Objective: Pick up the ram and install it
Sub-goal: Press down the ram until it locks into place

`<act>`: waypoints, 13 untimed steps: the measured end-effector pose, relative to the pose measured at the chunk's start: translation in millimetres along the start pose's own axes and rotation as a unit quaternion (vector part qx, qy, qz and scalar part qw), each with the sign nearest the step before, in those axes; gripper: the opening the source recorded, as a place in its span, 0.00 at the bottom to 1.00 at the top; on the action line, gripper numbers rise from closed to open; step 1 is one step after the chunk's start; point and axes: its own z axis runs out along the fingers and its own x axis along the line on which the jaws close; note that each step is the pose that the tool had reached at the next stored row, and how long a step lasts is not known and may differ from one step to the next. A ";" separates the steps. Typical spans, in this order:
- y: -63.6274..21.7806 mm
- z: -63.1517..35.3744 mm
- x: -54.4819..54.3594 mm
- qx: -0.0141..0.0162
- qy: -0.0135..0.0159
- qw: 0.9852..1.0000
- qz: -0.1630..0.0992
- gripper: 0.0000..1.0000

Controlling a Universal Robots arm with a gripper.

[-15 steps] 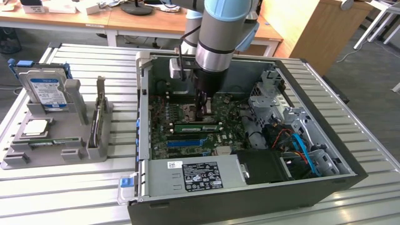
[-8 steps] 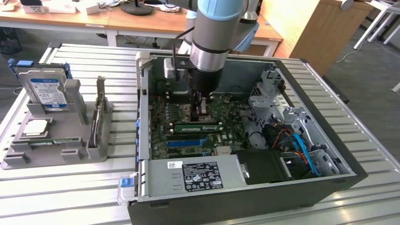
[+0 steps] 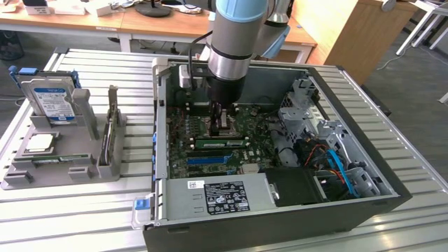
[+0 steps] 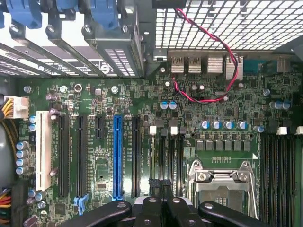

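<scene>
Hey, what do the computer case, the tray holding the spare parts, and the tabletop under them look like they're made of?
Computer case: looks like painted or coated sheet metal, dark outside with thin folded edges and grey inside. Parts tray: probably matte grey plastic, going by its chunky moulded slots and dull surface. Tabletop: likely bare aluminium, silvery with long parallel grooves and soft reflections.

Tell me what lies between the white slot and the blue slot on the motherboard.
Wrist view: two long black slots and one short black slot, between the white slot and the blue slot.
</scene>
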 end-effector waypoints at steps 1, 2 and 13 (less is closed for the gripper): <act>0.0 0.0 0.0 0.000 0.000 1.000 0.000 0.11; 0.1 0.0 0.2 0.000 0.000 1.000 0.000 0.11; 0.1 0.7 2.9 0.000 0.000 1.000 0.000 0.11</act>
